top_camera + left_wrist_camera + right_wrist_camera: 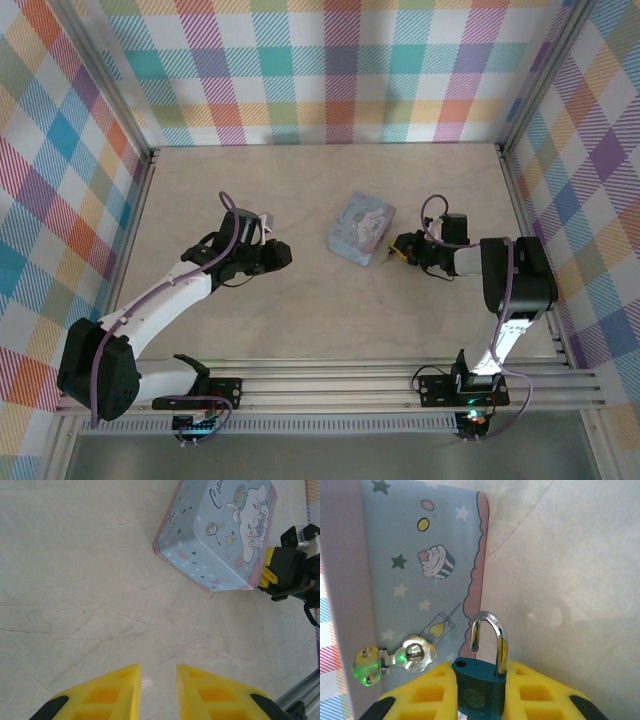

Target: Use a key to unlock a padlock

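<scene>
Teal padlock point(476, 695) sits pinched in your right claw point(480, 676), shackle up near the hasp point(413, 655) of the tin point(420, 580), already unlocked; your left claw point(158, 682) hovers narrow, nothing seen between.

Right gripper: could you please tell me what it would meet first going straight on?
Probably the tin, at its side wall near the corner; the right gripper, holding the padlock, points there, though depth is unclear.
</scene>
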